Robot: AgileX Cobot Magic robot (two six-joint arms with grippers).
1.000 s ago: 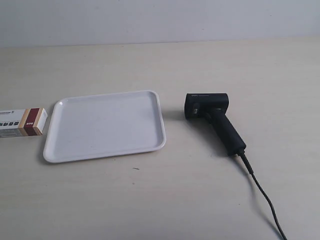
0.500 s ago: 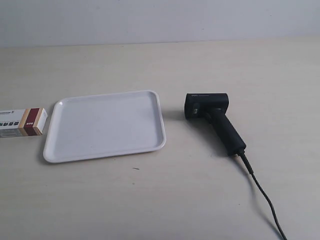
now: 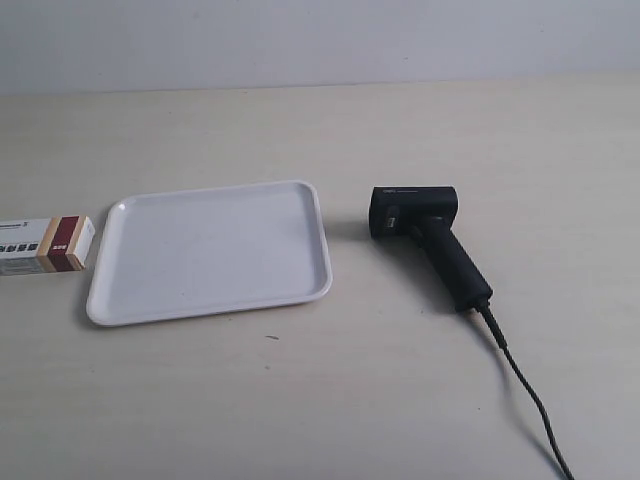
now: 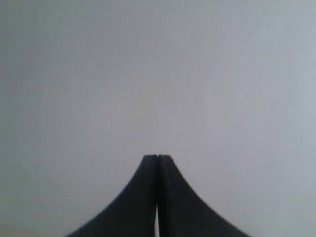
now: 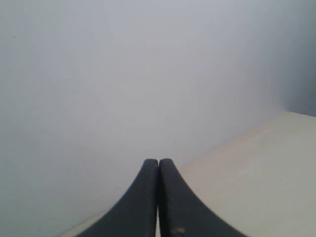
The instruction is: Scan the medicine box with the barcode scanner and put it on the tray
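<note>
**Ana:** Pale wooden tabletop (image 3: 330, 400) all the way across, grey wall (image 3: 320, 40) behind it, and no arm in the exterior view at all. Nearest to us, a thin black cable (image 3: 530, 395) runs up toward the barcode scanner (image 3: 430, 240).

**Ben:** And the scanner lies on its side, boxy head toward the tray (image 3: 290, 292), handle angled back toward us. I'd call it rigid plastic, moderately weighty, top-heavy at the head. The handle looks like the place to grab, though that cable could drag.

**Ana:** Beside it, the white tray, flat, with nothing on it. Scanner and tray are near but not touching.

**Ben:** Over at the exterior view's left edge, the medicine box (image 3: 45, 245), partly cut off, red and tan band pointing at the tray, just beside its rim.

**Ana:** How does that one handle?

**Ben:** Light cardboard, I'd guess, and hollow enough to crush. A gentle pinch across the narrow width, away from the printed barcode, seems wisest. Lying flat like that, it might skid on the smooth table.

**Ana:** And the grippers?

**Ben:** Left gripper (image 4: 157, 157): fingers pressed together, holding nothing, pointed at blank wall. Right gripper (image 5: 158, 160): same, tips together, with a slice of table (image 5: 256, 187) beyond.

**Ana:** So nothing is picked up yet.

**Ben:** The whole task lies ahead, by my reading.
</note>
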